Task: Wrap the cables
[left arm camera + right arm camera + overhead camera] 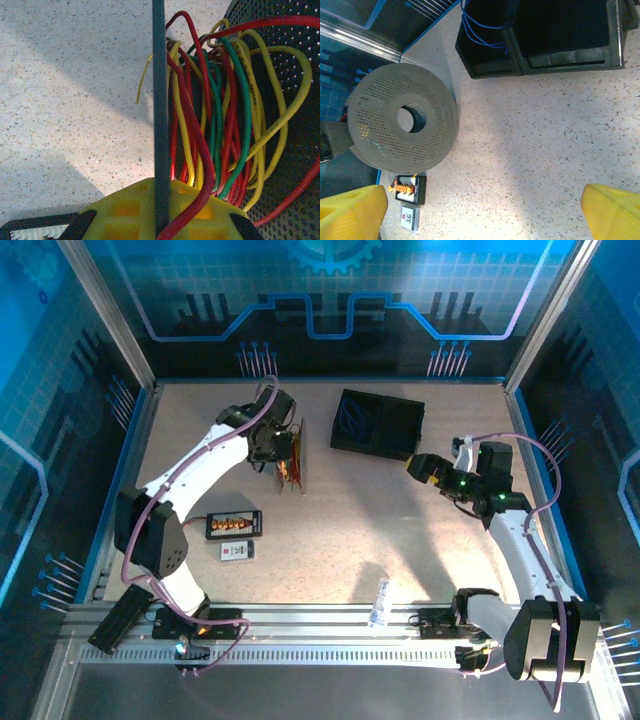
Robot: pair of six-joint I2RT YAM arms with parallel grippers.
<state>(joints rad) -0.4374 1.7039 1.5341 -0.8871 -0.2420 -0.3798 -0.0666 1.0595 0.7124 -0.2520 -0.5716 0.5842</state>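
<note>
L claw (160, 222) pinched shut on cables (215, 130); red, green, yellow loops lie against perforated spool (295, 55), left of centre on table (350, 540); dark strand runs straight up from its fingers; R claw (485, 205) spread wide, empty, near black box (560, 35) w/ blue strands inside.

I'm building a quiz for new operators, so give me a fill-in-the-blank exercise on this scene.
The cables inside the black box are ___.
The perforated disc has a round ___ at its centre.
The right gripper is ___.
Missing words: blue; hole; open.
</note>
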